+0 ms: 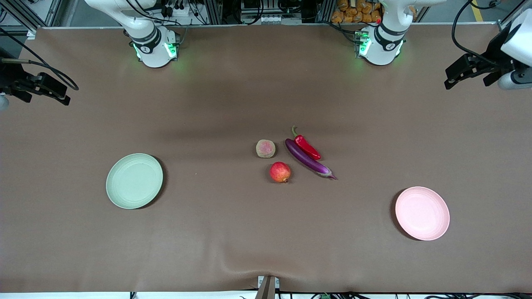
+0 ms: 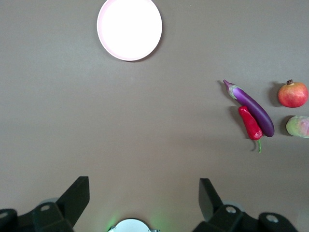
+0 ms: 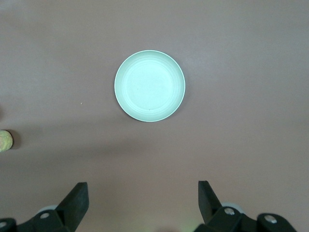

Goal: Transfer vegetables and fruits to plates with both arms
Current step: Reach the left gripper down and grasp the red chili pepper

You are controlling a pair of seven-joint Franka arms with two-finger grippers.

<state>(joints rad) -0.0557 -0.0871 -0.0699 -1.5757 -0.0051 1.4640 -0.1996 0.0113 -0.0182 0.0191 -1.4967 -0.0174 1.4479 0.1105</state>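
Eggplant (image 2: 255, 108) — well apart from left gripper (image 2: 144, 195)

Brown-covered table (image 1: 232, 232) under even light

The cloth is rippled at the edge nearest the front camera. Aluminium framing (image 1: 216, 10) and cables (image 1: 174, 8) are seen past the edge farthest from it.

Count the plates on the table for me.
2. The green plate lies toward the right arm's end, the pink plate toward the left arm's end, nearer the front camera. Both are bare.
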